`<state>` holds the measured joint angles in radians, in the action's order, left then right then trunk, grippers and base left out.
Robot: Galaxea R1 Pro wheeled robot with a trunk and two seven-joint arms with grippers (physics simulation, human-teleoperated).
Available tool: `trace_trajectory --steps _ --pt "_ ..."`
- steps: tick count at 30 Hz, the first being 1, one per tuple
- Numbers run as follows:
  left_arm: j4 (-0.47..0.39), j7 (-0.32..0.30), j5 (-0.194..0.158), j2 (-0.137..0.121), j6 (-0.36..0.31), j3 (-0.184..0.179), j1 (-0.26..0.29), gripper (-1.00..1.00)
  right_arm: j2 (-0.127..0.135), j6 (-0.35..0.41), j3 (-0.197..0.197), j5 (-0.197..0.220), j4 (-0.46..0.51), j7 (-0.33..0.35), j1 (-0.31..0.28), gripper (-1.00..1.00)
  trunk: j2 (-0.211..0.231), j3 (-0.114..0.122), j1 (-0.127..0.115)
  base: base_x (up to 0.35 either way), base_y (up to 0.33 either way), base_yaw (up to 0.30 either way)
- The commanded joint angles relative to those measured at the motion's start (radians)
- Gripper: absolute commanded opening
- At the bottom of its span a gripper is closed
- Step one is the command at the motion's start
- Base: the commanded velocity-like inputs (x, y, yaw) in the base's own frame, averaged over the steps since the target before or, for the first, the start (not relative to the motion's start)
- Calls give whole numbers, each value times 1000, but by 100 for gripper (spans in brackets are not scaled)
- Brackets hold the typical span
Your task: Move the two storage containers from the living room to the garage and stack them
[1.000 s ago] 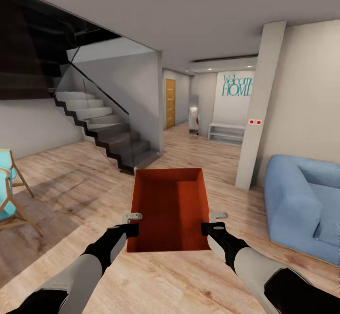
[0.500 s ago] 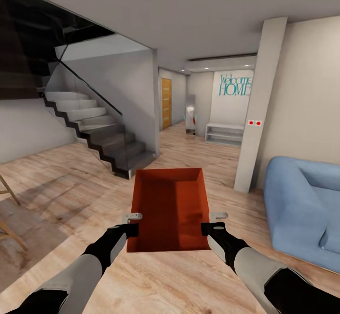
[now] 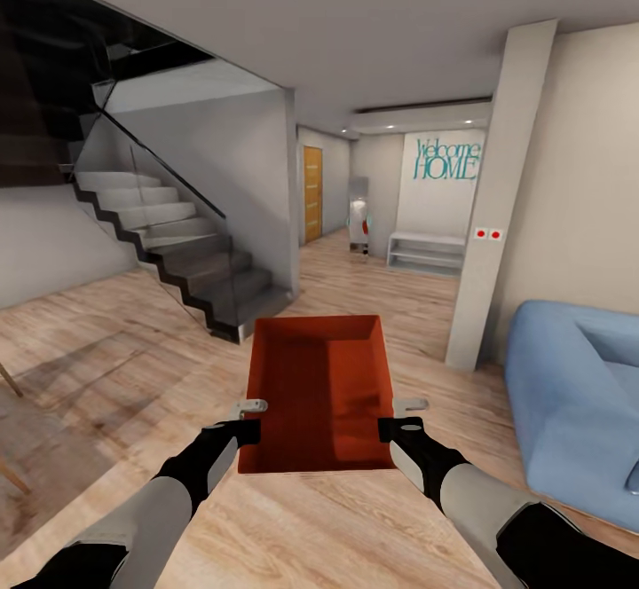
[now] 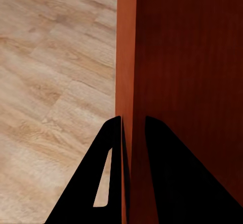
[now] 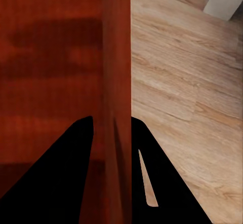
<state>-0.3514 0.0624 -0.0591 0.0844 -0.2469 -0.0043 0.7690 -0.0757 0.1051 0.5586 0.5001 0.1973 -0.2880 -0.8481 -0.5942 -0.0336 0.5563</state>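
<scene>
Both tools, left (image 3: 251, 418) and right (image 3: 406, 416), seemingly pinch the storage container (image 3: 319, 391) walls above the wood floor (image 3: 115, 367).

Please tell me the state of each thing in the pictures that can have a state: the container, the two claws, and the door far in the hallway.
storage container: carried above the wood floor, upright, open top, empty.
left claw: shut on the container's left wall, one finger each side.
right claw: shut on the container's right wall, one finger each side.
wooden door: looks closed.
</scene>
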Motion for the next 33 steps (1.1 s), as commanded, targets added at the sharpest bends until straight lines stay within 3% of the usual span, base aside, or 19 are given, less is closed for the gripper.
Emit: trace_trajectory --steps 1,33 --pt "-14 10 -1 0 -6 7 1 -100 1 7 26 32 1 23 0 -100 -2 -2 1 324 0 0" --pt "-13 11 -1 0 0 6 1 -100 1 7 26 32 1 23 0 -100 -2 -2 1 324 0 0"
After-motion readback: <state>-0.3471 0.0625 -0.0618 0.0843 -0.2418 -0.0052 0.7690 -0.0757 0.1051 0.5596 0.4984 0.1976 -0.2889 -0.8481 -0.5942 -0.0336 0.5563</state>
